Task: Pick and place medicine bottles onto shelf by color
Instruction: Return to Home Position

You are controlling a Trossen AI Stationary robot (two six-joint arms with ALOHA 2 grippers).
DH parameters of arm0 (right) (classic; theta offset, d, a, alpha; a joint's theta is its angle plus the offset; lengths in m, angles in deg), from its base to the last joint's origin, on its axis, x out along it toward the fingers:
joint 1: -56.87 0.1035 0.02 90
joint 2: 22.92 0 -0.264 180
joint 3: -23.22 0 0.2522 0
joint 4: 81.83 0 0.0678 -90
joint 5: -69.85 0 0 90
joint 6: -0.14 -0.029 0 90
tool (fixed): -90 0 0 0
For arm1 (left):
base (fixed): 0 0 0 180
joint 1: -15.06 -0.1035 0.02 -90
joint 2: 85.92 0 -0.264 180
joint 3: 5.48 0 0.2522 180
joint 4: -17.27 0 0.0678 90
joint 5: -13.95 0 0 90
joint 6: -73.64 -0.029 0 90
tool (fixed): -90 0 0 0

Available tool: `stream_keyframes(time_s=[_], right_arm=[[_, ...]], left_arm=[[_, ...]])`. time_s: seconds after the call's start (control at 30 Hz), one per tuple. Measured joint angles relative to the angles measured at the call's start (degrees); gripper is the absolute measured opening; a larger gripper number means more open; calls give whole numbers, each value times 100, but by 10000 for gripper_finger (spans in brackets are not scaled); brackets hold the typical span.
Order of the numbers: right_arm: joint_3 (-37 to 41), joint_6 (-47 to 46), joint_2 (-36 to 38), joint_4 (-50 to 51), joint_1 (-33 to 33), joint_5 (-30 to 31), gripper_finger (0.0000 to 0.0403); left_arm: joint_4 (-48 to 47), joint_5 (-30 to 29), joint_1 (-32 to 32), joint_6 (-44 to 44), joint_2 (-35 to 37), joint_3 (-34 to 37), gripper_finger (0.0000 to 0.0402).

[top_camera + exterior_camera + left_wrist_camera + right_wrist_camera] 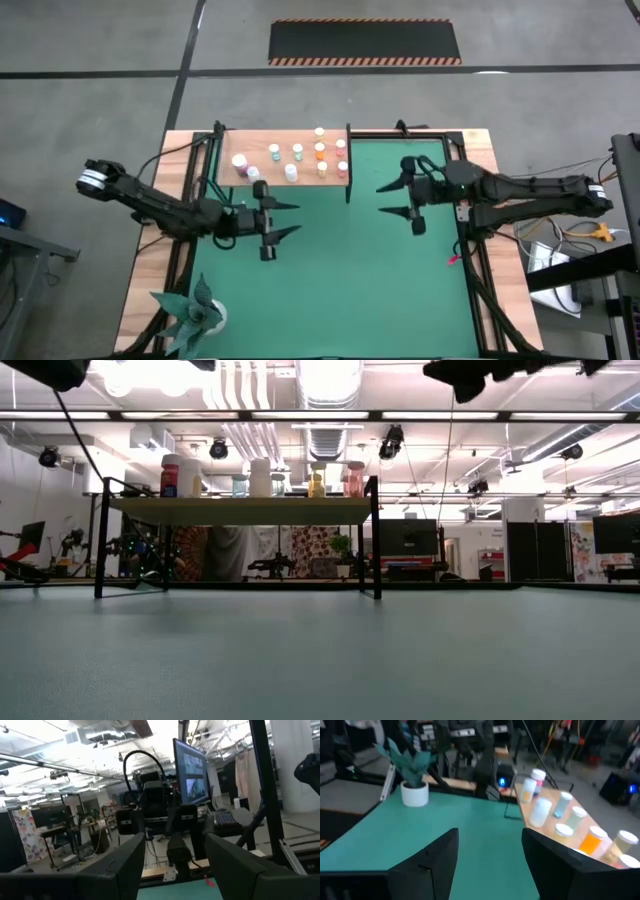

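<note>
Apparently done sorting, left gripper (283, 220) and right gripper (388, 199) hover empty, fingers apart, over the mat (350, 285); bottles (297, 155) line the shelf (262, 141); pulling back home remains.

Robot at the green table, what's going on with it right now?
Nothing is being held. The bottles all stand on the shelf at the table's far side. The left gripper and right gripper both hover open and empty above the mat, near the shelf. No bottle shows on the mat, so the sorting looks finished.
</note>
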Motion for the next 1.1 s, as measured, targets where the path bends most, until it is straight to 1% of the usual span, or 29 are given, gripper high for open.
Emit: stream_keyframes(time_s=[0.1, 0.2, 0.27, 0.37, 0.53, 0.63, 0.67, 0.8, 0.93, 1.1], right_arm=[[652, 140, 252, -700, 120, 6, 210], [1160, 159, 505, -1140, 133, -3, 210], [1435, 163, 696, -1297, 131, -2, 210], [1783, 195, 1033, -1343, 130, -38, 210], [2277, 265, 1691, -1461, 130, -38, 209], [2501, 277, 2160, -1460, 130, -38, 209], [2568, 283, 2320, -1461, 130, -38, 209], [2821, 302, 2960, -1415, 130, -38, 209], [3011, 302, 3546, -1321, 128, -35, 209], [2981, 299, 4220, -567, 128, 7, 209]], left_arm=[[-62, 1, 2, -18, -279, -241, 194], [-324, 0, 27, -45, -160, -380, 194], [-860, -1, 39, -17, 168, -450, 194], [-1969, -5, 104, 11, 799, -475, 184], [-3621, -17, 114, 322, 1820, -475, 142], [-4312, -15, 114, 510, 2223, -455, 110], [-4445, -17, 114, 576, 2326, -433, 100], [-4484, -15, 114, 595, 2624, -225, 64], [-4544, -15, 114, 597, 2890, 25, 40], [-4539, -13, 114, 595, 3253, 302, 23]])
